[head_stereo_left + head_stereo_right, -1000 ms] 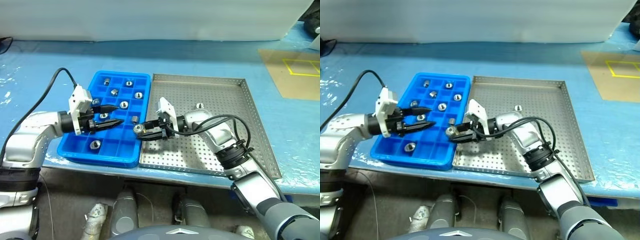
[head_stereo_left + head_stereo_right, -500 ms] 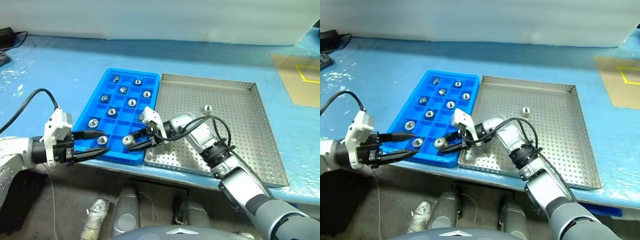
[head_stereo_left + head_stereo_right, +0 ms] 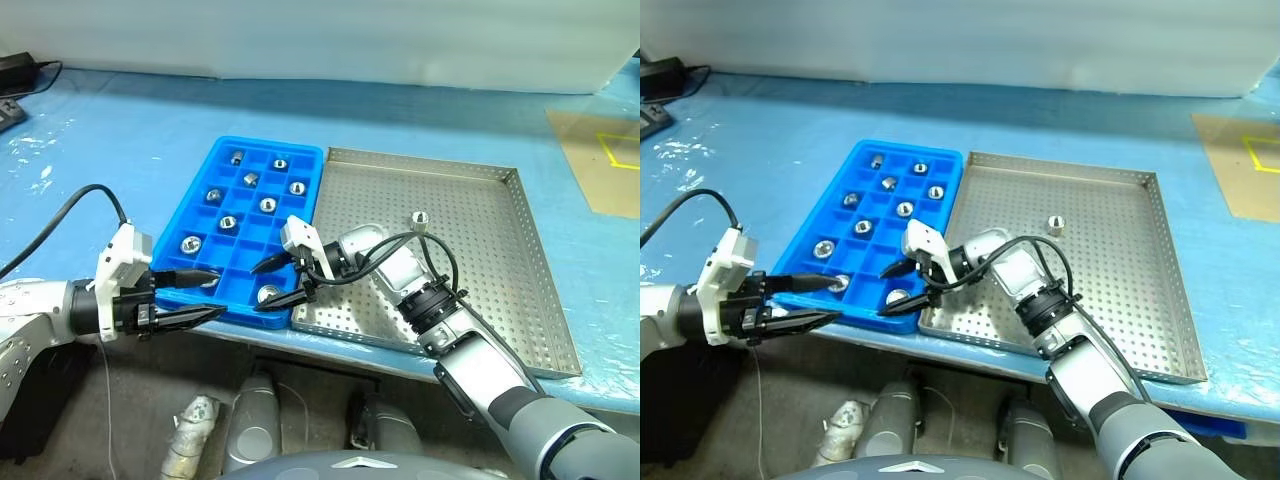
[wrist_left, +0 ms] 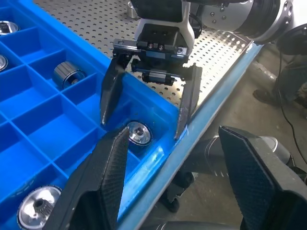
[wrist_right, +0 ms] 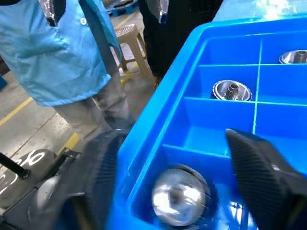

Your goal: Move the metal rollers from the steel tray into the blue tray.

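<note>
The blue tray (image 3: 222, 240) lies to the left of the steel tray (image 3: 470, 290), and several metal rollers (image 3: 268, 204) sit in its compartments. One roller (image 3: 419, 218) lies on the steel tray's perforated floor. My right gripper (image 3: 257, 288) hangs open over the blue tray's near right corner compartment. A roller (image 3: 268, 294) rests loose in that compartment, also seen from the wrists as the roller (image 4: 136, 133) and the roller (image 5: 180, 196). My left gripper (image 3: 218, 292) is open and empty at the blue tray's near edge, its fingers (image 4: 108, 177) wide apart.
A person in a blue coat (image 5: 72, 48) stands off the table's near side. A black power brick (image 3: 20, 72) lies far left, and tan cardboard with yellow tape (image 3: 605, 150) far right. The table's front edge runs just below both trays.
My right gripper has opened and let its roller drop into the blue tray's near right compartment. The left arm drew back to the tray's near edge. The camera also shifted.
</note>
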